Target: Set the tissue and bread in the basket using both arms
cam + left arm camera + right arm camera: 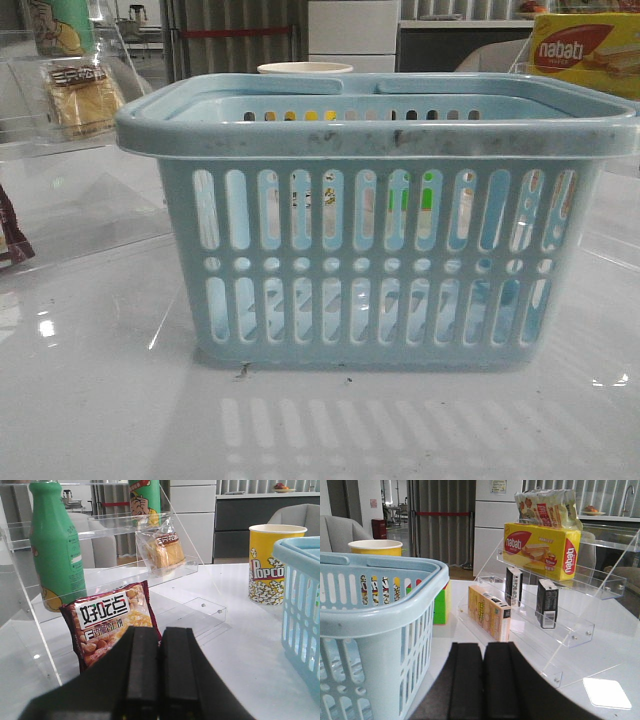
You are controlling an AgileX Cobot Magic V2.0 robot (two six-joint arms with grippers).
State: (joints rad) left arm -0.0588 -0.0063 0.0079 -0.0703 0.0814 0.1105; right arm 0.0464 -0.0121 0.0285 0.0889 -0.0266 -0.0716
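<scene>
bread (161,553) on clear shelf (175,572)

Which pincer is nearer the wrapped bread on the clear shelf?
Left. The left pincer faces the bread on its shelf; the right pincer is across the basket, facing the other shelf.

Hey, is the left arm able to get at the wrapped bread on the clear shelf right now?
Probably yes. The pale bread in clear wrapper sits on the acrylic shelf ahead of the left gripper; only the maroon snack packet stands lower, off to one side. Jaws are shut.

Light blue slotted basket (380,260) (rim scuffed dark), pale tan bread (162,555), yellow-red box (542,550).
</scene>
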